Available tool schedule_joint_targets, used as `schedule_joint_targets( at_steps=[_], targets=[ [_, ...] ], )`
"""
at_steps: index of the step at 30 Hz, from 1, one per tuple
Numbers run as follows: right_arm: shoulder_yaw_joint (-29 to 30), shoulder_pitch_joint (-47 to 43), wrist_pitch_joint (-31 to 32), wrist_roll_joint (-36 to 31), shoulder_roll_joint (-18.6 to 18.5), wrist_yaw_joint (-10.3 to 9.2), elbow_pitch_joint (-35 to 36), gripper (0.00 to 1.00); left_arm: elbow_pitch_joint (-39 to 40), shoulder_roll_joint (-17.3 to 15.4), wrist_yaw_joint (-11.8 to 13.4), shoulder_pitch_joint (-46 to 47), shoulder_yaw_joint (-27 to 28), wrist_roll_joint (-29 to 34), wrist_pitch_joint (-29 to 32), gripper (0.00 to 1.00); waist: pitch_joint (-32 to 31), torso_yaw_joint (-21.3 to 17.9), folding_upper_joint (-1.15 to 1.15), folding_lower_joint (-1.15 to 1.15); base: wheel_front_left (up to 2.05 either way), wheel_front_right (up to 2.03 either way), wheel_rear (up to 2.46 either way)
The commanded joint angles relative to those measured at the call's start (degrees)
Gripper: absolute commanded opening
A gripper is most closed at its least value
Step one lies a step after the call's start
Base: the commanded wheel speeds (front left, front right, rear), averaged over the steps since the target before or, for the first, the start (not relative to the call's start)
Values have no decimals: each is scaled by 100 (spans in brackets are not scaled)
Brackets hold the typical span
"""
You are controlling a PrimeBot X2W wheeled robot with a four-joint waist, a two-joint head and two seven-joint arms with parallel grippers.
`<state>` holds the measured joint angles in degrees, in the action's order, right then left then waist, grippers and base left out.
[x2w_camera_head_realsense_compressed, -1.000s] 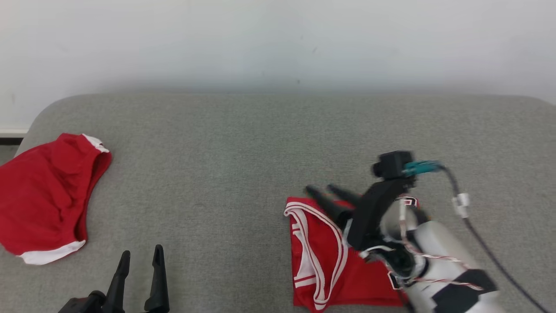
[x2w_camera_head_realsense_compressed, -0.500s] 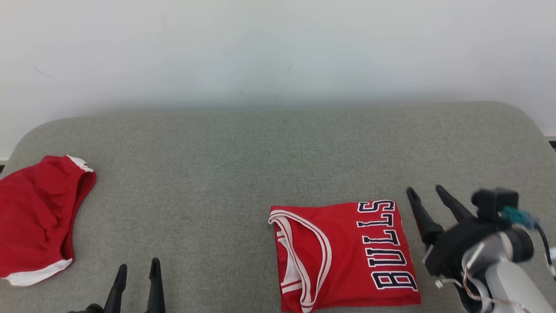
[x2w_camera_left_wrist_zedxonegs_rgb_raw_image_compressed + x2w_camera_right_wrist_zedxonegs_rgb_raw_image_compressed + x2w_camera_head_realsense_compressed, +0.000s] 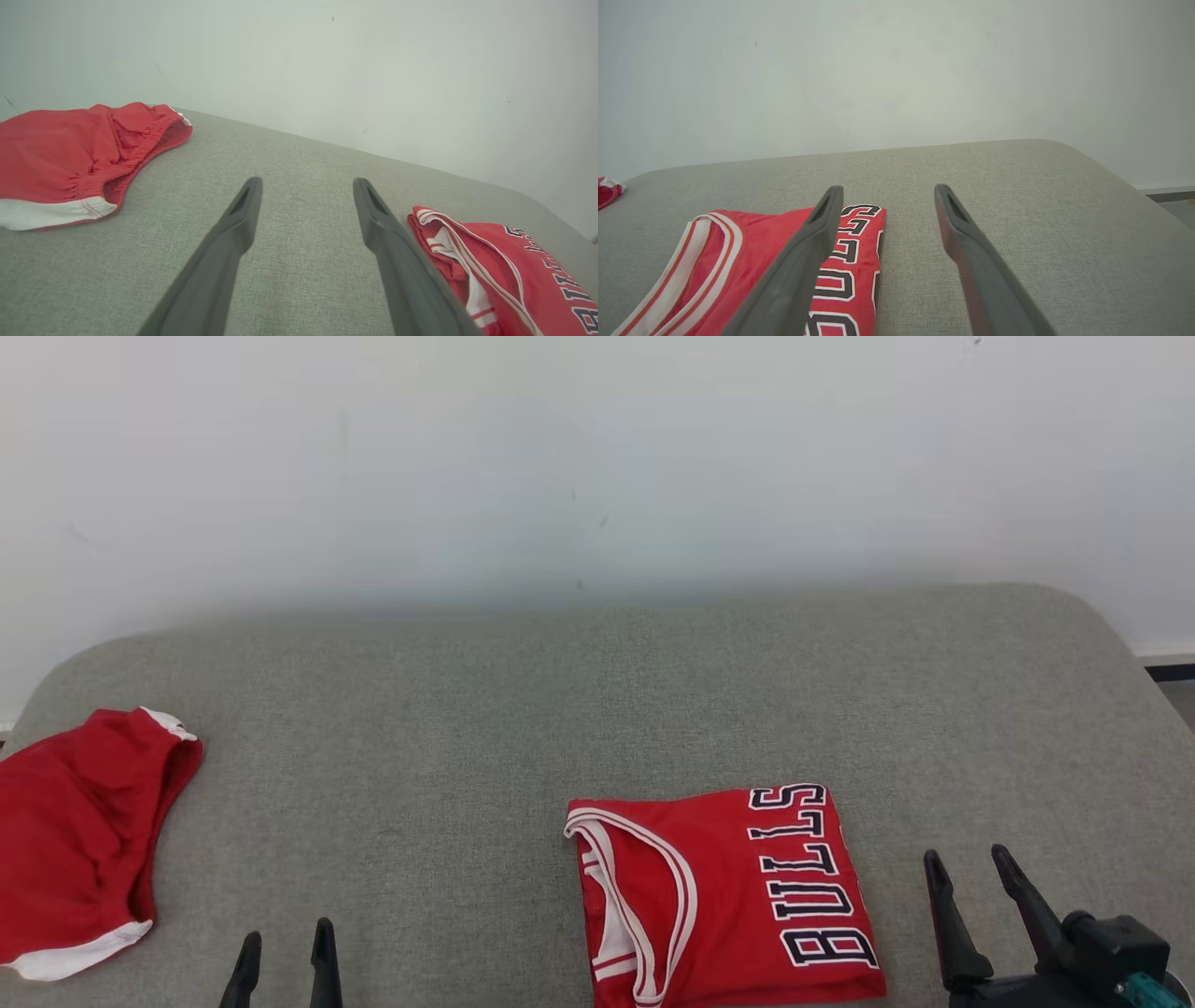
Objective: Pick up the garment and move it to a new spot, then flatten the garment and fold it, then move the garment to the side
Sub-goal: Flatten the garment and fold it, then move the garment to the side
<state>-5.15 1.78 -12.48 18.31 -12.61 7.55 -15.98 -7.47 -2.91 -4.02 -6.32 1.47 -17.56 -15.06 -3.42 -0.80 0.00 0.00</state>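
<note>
The folded red garment (image 3: 719, 896) is lying flat on the grey cushion (image 3: 467, 709), right of centre on the side nearest the robot. Its white-trimmed neckline is facing left and the dark BULLS lettering is running along its right side. The right gripper (image 3: 964, 854) is sitting just beside the garment's right edge, clear of the cloth, its two dark fingers spread apart and gripping nothing. Over at lower left, the left gripper (image 3: 287, 933) is likewise holding its fingers parted and empty, well apart from the garment. Red shorts (image 3: 65, 840) with a white hem are lying at the cushion's far left end, and a pale wall (image 3: 560, 457) is rising behind.
</note>
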Motion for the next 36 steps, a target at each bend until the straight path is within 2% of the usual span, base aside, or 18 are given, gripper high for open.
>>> schedule_joint_targets(
  at_steps=[1,9,36],
  targets=[
    [-2,-142,-74,-21,-6,-12,43,100,40,2,23,-97,25,43,-13,100,-66,5,0,0,0,0,0],
    [-76,-379,-126,16,29,-12,19,100,-37,1,9,-219,53,141,-13,100,-164,29,0,0,0,0,0],
    [-10,-289,-141,-221,221,-12,-25,100,-222,1,-196,20,176,302,-12,100,-83,134,0,0,0,0,0]
  ],
)
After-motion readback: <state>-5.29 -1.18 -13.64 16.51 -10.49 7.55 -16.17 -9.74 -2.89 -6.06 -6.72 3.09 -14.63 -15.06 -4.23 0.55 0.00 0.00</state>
